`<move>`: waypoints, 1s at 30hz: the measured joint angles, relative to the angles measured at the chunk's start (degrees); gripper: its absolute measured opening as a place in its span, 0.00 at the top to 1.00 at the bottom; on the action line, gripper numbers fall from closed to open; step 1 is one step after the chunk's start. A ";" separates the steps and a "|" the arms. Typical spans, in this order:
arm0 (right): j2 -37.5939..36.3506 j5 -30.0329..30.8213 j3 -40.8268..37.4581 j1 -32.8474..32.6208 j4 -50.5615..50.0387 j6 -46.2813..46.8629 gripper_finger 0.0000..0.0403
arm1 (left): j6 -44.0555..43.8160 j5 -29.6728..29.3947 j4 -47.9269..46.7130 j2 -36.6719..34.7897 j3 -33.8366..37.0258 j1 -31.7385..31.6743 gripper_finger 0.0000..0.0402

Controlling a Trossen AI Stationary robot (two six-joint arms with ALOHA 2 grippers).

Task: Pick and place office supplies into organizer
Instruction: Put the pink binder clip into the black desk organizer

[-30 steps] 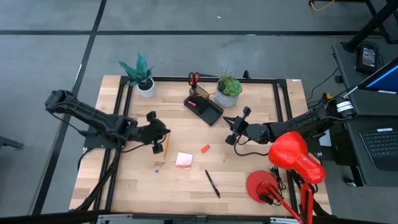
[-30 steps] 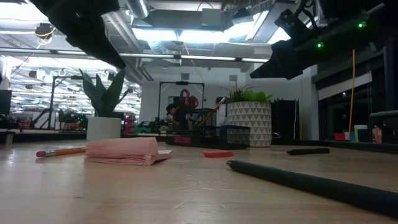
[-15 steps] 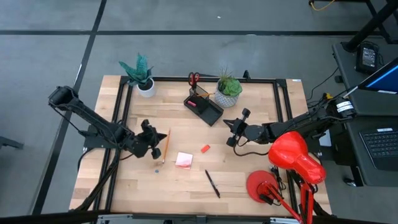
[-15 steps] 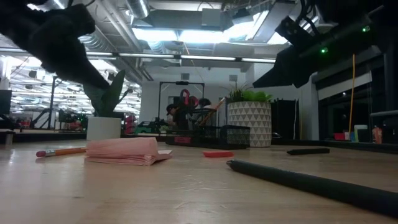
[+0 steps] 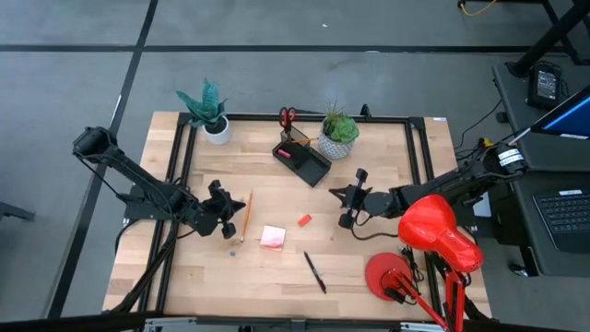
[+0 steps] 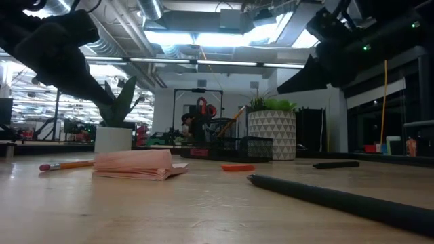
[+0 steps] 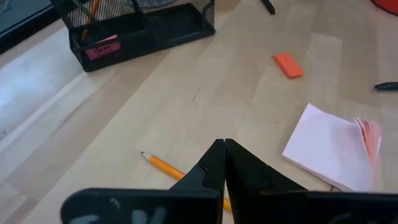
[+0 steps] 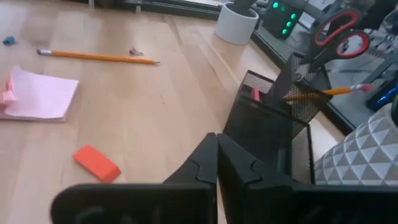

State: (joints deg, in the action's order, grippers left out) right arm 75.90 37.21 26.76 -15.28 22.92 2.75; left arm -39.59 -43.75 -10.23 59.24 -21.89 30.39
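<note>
A wooden table (image 5: 369, 267) carries two potted plants along its far edge: a spiky teal plant (image 5: 208, 109) in a plain white pot near the left corner, and a bushy green plant (image 5: 338, 132) in a patterned pot farther right. A red desk lamp (image 5: 429, 242) stands at the near right corner. A laptop (image 5: 562, 207) sits off the table to the right.

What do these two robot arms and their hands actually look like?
Both arms are dark, jointed and slim. The left hand and right hand each end in two black, wedge-shaped fingers. Black cables trail from the right arm, and small green lights glow on it in the low view.
</note>
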 joint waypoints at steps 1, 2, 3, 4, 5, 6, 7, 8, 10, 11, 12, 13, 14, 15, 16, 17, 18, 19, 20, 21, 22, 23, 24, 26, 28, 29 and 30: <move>0.00 0.01 0.00 -0.11 -0.02 0.15 0.98 | -0.14 -0.02 -0.10 0.00 0.00 0.00 0.97; 0.00 0.01 0.00 -0.34 0.00 0.17 0.98 | -0.16 -0.04 -0.24 0.00 0.00 0.00 0.96; 0.00 0.01 0.00 -0.52 -0.02 0.15 0.98 | -0.19 -0.03 -0.50 0.00 0.00 0.00 0.95; 0.00 0.01 0.00 -0.67 0.00 0.11 0.98 | -0.26 -0.04 -0.78 0.00 0.00 0.00 0.93; 0.00 -0.01 0.00 -0.73 -0.02 0.06 0.98 | -0.34 -0.04 -0.86 0.00 0.00 0.00 0.92; 0.00 -0.02 0.00 -0.80 -0.02 0.03 0.98 | -0.56 -0.04 -0.86 0.00 0.00 0.00 0.90; 0.00 -0.02 0.00 -0.80 -0.02 0.00 0.98 | -1.02 -0.04 -0.86 0.00 0.00 0.00 0.88; 0.00 -0.02 0.00 -0.80 -0.04 0.01 0.98 | -1.57 0.00 -1.00 0.00 0.00 0.00 0.86; 0.00 -0.02 0.00 -0.79 -0.15 -0.07 0.98 | -1.81 0.32 -1.34 0.00 0.00 0.00 0.83; 0.00 -0.01 0.00 -0.77 -0.15 -0.23 0.98 | -1.81 0.60 -1.51 0.00 0.00 0.00 0.80; 0.00 0.00 0.00 -0.77 -0.15 -0.42 0.98 | -1.83 0.93 -1.57 0.00 0.00 0.00 0.78; 0.00 -0.02 0.00 -0.77 -0.15 -0.78 0.98 | -2.03 1.16 -1.56 0.00 0.00 0.00 0.76; 0.00 -0.02 0.00 -0.77 -0.16 -1.24 0.98 | -2.55 1.27 -1.57 0.00 0.00 0.00 0.74; 0.00 -0.02 0.00 -0.77 -0.19 -1.41 0.98 | -3.40 1.27 -1.69 0.00 0.00 0.00 0.72; 0.00 -0.02 0.00 -0.77 -0.31 -1.47 0.98 | -4.26 1.31 -1.96 0.00 0.00 -0.02 0.70; 0.00 -0.02 0.00 -0.77 -0.49 -1.49 0.98 | -5.01 1.44 -2.48 0.00 0.00 0.00 0.68; 0.00 -0.02 0.00 -0.77 -0.68 -1.49 0.98 | -5.70 1.70 -3.29 0.00 0.00 0.00 0.66; 0.00 0.01 0.00 -0.77 -0.83 -1.49 0.98 | -6.33 1.91 -3.92 0.00 0.00 0.00 0.64; 0.00 -0.01 0.00 -0.77 -0.99 -1.49 0.98 | -6.78 2.27 -4.25 0.00 0.00 0.00 0.63; 0.00 -0.01 0.00 -0.77 -1.16 -1.48 0.98 | -6.75 2.81 -4.42 0.00 0.00 0.00 0.62; 0.00 0.00 0.00 -0.77 -1.26 -1.48 0.98 | -6.29 2.96 -4.80 0.00 0.00 0.00 0.60; 0.00 -0.01 0.00 -0.77 -1.25 -1.43 0.98 | -5.72 2.80 -5.06 0.00 0.00 0.00 0.59; 0.00 -0.01 0.00 -0.77 -1.22 -1.23 0.98 | -5.29 2.44 -5.01 0.00 0.00 -0.02 0.59; 0.00 -0.01 0.00 -0.77 -1.27 -0.08 0.98 | -5.26 1.45 -5.01 0.00 0.00 -0.17 0.58; 0.00 -0.01 0.00 -0.77 -1.29 0.33 0.98 | -5.28 0.75 -4.99 0.00 0.00 -0.17 0.58; 0.00 -0.02 0.00 -0.77 -1.31 0.51 0.98 | -5.72 0.14 -5.02 0.00 0.00 -0.17 0.58; 0.00 0.01 0.00 -0.77 -1.31 0.72 0.98 | -6.76 -0.47 -5.03 0.00 0.00 -0.19 0.58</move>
State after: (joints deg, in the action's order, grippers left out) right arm 75.90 37.21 26.76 -16.05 21.61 3.47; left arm -46.36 -44.21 -15.26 59.24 -21.89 30.21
